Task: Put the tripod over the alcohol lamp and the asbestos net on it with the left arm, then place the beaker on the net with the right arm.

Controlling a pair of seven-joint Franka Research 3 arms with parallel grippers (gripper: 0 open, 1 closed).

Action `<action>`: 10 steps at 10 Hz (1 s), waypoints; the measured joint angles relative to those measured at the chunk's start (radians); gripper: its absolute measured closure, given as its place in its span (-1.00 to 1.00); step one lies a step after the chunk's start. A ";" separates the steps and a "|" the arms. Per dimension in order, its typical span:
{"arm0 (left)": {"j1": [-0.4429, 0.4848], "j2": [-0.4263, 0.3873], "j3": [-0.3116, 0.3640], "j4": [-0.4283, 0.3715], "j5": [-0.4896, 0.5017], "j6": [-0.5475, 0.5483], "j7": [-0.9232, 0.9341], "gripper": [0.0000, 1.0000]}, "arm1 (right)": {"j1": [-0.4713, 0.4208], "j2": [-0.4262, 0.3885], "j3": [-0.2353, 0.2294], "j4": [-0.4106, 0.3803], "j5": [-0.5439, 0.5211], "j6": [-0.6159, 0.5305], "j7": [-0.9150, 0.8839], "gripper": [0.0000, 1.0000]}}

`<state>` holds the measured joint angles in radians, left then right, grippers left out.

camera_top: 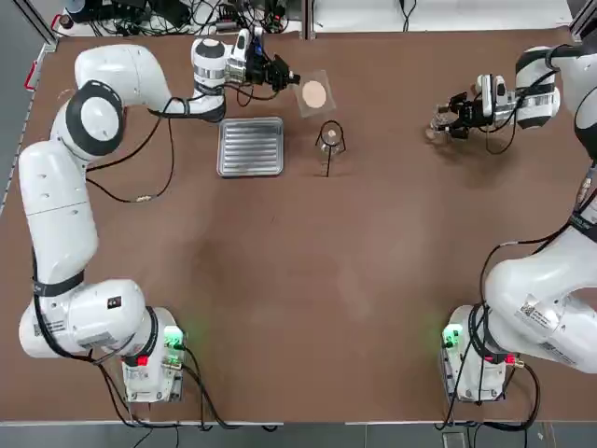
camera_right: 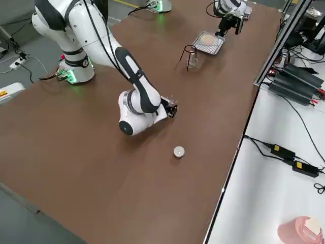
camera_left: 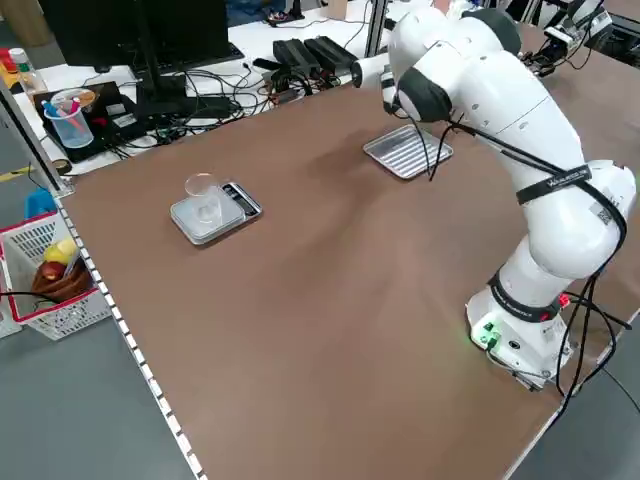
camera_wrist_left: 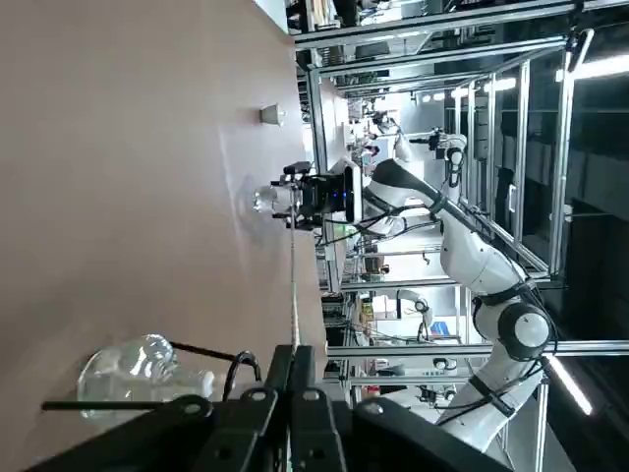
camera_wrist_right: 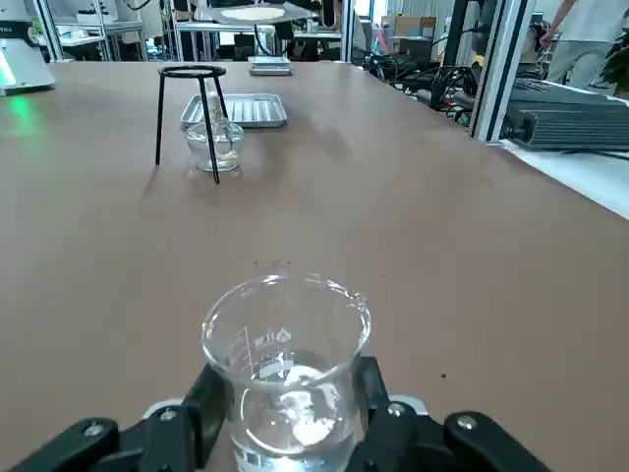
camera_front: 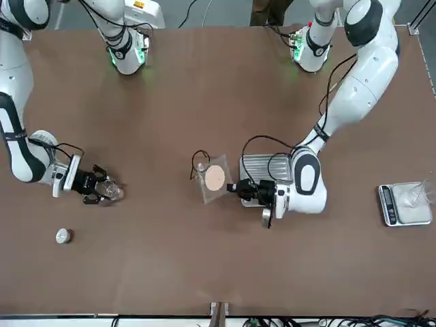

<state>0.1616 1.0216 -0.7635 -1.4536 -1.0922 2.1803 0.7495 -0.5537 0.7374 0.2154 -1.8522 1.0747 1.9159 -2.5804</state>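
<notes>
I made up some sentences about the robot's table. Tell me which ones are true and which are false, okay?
1. The tripod already stands over the alcohol lamp. True.
2. The asbestos net lies flat on top of the tripod. False: the left gripper holds it by its edge in the air, beside the tripod.
3. The right gripper is shut on the beaker. True.
4. The beaker sits on the ribbed silver tray. False: it is far from the tray, over on the right arm's side of the table.
5. A small white lamp cap stands on the table. True.
</notes>
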 joint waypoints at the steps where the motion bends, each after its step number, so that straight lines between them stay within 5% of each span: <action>1: -0.018 0.002 0.001 -0.002 -0.052 0.003 0.053 0.96 | 0.000 0.000 0.000 0.000 0.000 0.000 0.000 -0.16; 10: -0.079 0.020 0.022 -0.099 -0.155 0.034 0.230 0.96 | 0.001 0.000 0.001 0.000 0.000 0.000 0.000 -0.16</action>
<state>0.0830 1.0418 -0.7411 -1.5529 -1.2476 2.2144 0.9793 -0.5530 0.7374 0.2159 -1.8522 1.0747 1.9159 -2.5804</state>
